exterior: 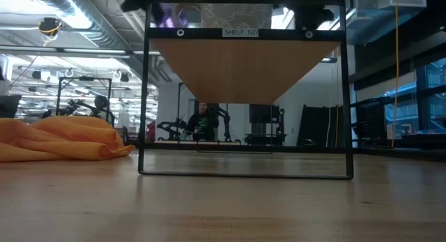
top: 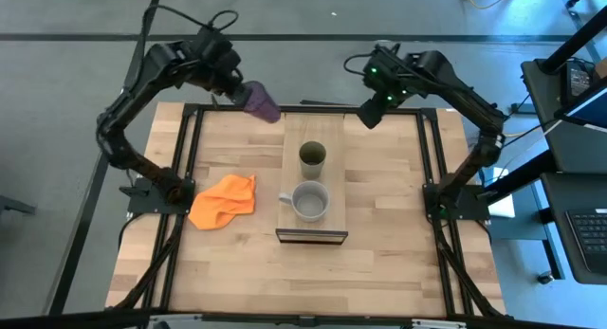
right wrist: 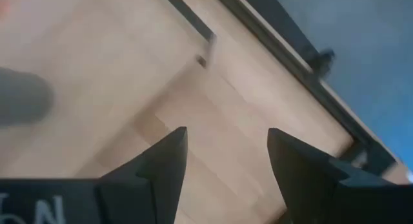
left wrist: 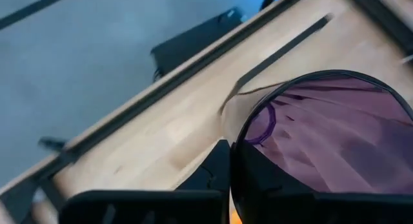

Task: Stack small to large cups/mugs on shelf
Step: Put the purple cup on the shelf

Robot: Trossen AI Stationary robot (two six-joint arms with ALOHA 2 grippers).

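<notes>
The purple tumbler [top: 262, 103] is held in my left gripper [top: 243, 94] high above the table's far left edge; its open mouth [left wrist: 326, 140] fills the left wrist view. The olive-green cup [top: 312, 158] and the grey mug [top: 309, 201], handle to the left, stand upright on the light-wood shelf [top: 311, 232]. My right gripper [top: 368, 114] is open and empty above the table's far edge, right of the shelf; its fingers [right wrist: 169, 161] show over bare wood. My left gripper is shut on the purple tumbler at its rim. The tumbler lies tilted, its base pointing toward the shelf, lifted clear of the table. The fingers themselves show along the bottom of the wrist view.
An orange cloth [top: 224, 201] lies crumpled on the table left of the shelf; it also shows in the low view [exterior: 59, 137]. The shelf's dark frame [exterior: 245, 174] stands at the table's middle. Bare wood lies toward the near edge.
</notes>
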